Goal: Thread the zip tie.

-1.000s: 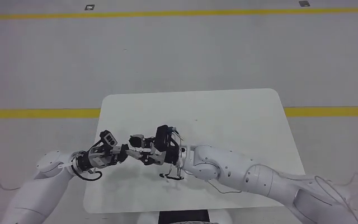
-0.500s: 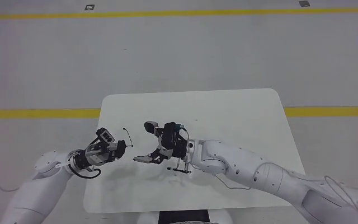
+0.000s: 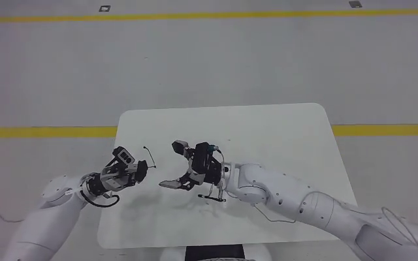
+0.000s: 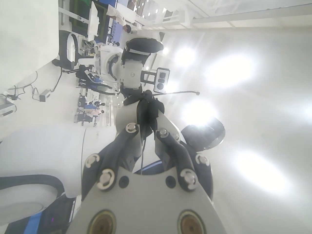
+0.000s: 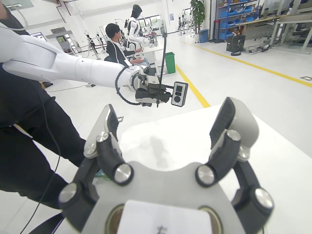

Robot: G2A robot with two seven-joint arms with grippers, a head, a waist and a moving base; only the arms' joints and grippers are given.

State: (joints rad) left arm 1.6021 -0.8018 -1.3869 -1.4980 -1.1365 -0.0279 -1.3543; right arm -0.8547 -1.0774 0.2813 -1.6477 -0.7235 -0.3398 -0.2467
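A thin black zip tie [image 3: 148, 158] sticks up from my left gripper [image 3: 136, 171], which is shut on its lower end above the table's left part. In the left wrist view the black fingers [image 4: 156, 113] pinch the zip tie [image 4: 175, 93], whose strap runs out sideways. My right gripper [image 3: 175, 166] hangs open a short way to the right of it, with nothing between its fingers. The right wrist view shows its two pads [image 5: 220, 120] spread wide, the left gripper [image 5: 156, 93] beyond them and the zip tie [image 5: 162, 59] standing upright.
The white table [image 3: 274, 143] has bare room to the right and at the back. Yellow floor lines [image 3: 59, 132] run behind it. A small black part [image 3: 210, 196] hangs under the right forearm near the table's front.
The two grippers were together a second ago. The right gripper let go, opened and drew back to the right, while the left kept the zip tie and shifted slightly left.
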